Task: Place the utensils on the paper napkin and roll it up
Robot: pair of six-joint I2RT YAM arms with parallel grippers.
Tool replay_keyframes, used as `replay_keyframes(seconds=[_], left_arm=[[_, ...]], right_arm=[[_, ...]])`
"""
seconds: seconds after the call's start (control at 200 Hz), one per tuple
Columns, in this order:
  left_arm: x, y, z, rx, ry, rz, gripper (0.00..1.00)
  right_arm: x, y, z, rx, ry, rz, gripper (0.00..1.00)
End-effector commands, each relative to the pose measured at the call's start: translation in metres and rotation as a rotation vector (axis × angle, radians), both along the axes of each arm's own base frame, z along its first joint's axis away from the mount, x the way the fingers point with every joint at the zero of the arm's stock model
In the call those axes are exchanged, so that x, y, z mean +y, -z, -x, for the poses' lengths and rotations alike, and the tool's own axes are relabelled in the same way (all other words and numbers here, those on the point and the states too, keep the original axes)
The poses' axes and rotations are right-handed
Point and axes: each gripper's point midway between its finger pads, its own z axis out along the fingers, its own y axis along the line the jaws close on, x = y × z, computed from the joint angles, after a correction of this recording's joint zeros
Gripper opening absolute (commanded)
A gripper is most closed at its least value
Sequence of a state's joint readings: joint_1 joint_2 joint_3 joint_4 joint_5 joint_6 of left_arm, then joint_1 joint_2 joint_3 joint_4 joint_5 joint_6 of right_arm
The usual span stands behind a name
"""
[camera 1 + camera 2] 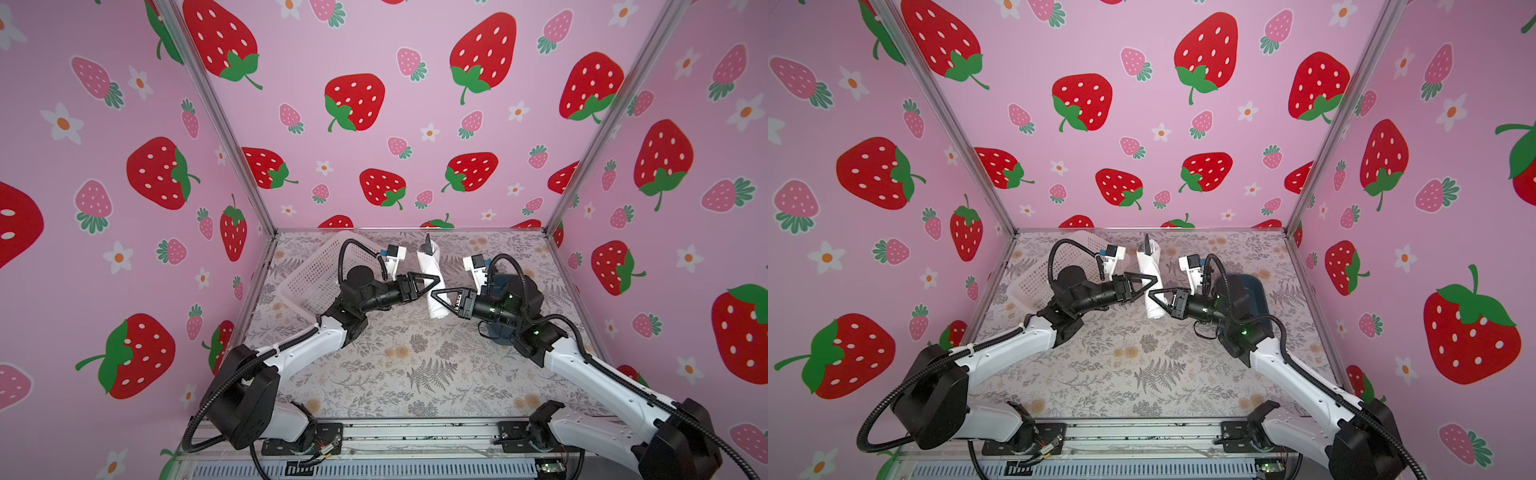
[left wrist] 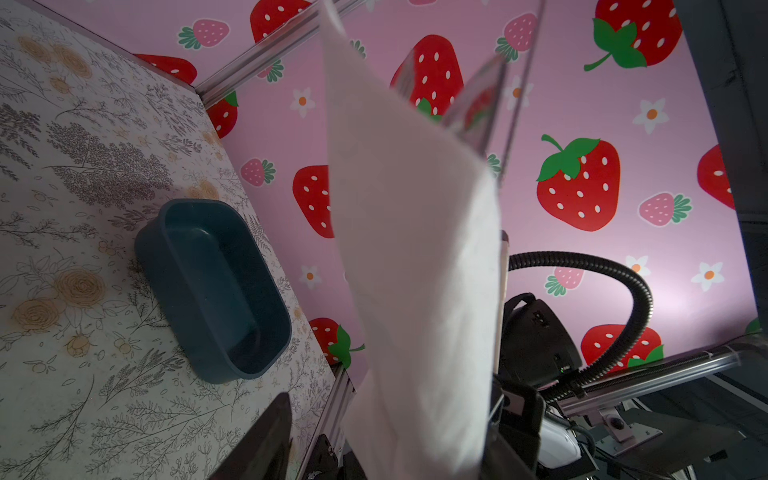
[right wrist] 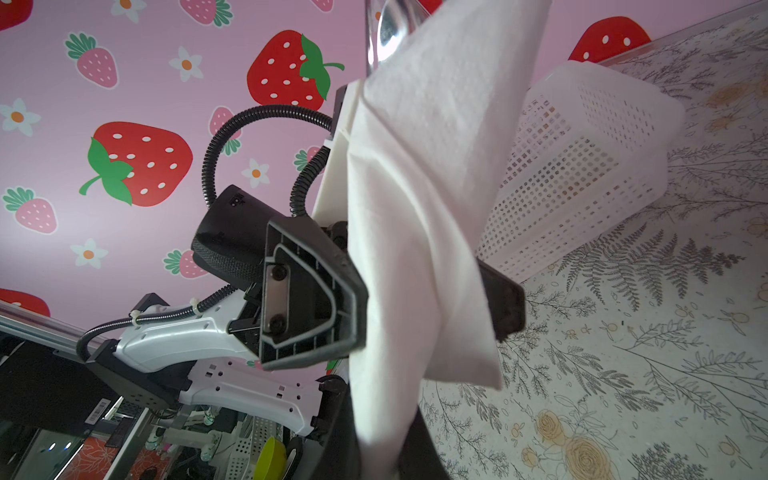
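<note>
the paper napkin (image 1: 428, 266) is already wound into a roll around the utensils (image 1: 427, 242). it sits just below the middle of both top views, tilted, and looks to be held up off the bench (image 1: 415, 365). the rolling is still going on and the step in hand is re-gripping the roll, one gripper after the other.

the left end effector (image 1: 434, 279) is released. in the left wrist view one finger (image 2: 266, 440) stands clear of the paper, and in the right wrist view its fingers (image 3: 307, 291) straddle the roll. the right end effector (image 1: 436, 296) is clenched on the roll's lower end.

the next move calls for the left gripper to close on the roll again without catching the loose corner (image 3: 490, 374) at the lower right of the right wrist view. the right grip should hold firm so the wrap does not unwind, then the rolling can go on.

count: one napkin roll, one white basket (image 1: 316, 274) to its left, one dark tub (image 2: 216, 291), two arms. of the utensils only the tips show at the roll's top, so how many there are cannot be told.
</note>
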State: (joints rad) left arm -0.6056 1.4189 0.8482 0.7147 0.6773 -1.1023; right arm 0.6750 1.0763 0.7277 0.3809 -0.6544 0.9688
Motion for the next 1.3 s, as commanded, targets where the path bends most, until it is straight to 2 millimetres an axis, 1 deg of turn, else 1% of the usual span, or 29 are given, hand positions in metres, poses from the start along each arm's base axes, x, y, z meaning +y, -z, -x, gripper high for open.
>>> replay_keyframes(seconds=[0.0, 0.09, 0.26, 0.305, 0.47, 0.705, 0.83, 0.976, 1.101, 1.191, 1.296], left_arm=[[-0.005, -0.022, 0.001, -0.042, 0.048, 0.042, 0.64], [-0.006, -0.028, 0.002, -0.051, 0.073, 0.058, 0.68], [-0.006, -0.040, 0.003, -0.068, 0.103, 0.090, 0.67], [-0.005, -0.043, 0.002, -0.067, 0.102, 0.099, 0.64], [0.002, -0.051, -0.001, -0.075, 0.088, 0.119, 0.45], [0.003, -0.052, -0.002, -0.078, 0.077, 0.123, 0.25], [0.003, -0.051, -0.002, -0.075, 0.076, 0.123, 0.20], [0.004, -0.052, -0.002, -0.077, 0.075, 0.124, 0.17], [0.004, -0.052, -0.001, -0.081, 0.075, 0.126, 0.14], [0.004, -0.054, 0.000, -0.088, 0.078, 0.132, 0.12], [0.005, -0.055, 0.001, -0.091, 0.081, 0.137, 0.11]], right_arm=[[-0.001, -0.031, 0.011, -0.106, -0.038, -0.067, 0.09], [-0.002, -0.033, 0.015, -0.119, -0.054, -0.074, 0.10], [-0.001, -0.032, 0.018, -0.120, -0.074, -0.074, 0.10], [-0.001, -0.031, 0.019, -0.119, -0.074, -0.073, 0.10], [-0.002, -0.025, 0.018, -0.110, -0.068, -0.063, 0.12], [-0.001, -0.012, 0.015, -0.083, -0.057, -0.040, 0.17], [-0.001, -0.009, 0.014, -0.075, -0.051, -0.033, 0.18], [-0.002, -0.006, 0.013, -0.068, -0.043, -0.025, 0.20], [-0.003, -0.004, 0.012, -0.065, -0.031, -0.022, 0.26], [-0.004, -0.003, 0.011, -0.061, -0.025, -0.021, 0.29], [-0.004, -0.004, 0.010, -0.058, -0.024, -0.022, 0.35]])
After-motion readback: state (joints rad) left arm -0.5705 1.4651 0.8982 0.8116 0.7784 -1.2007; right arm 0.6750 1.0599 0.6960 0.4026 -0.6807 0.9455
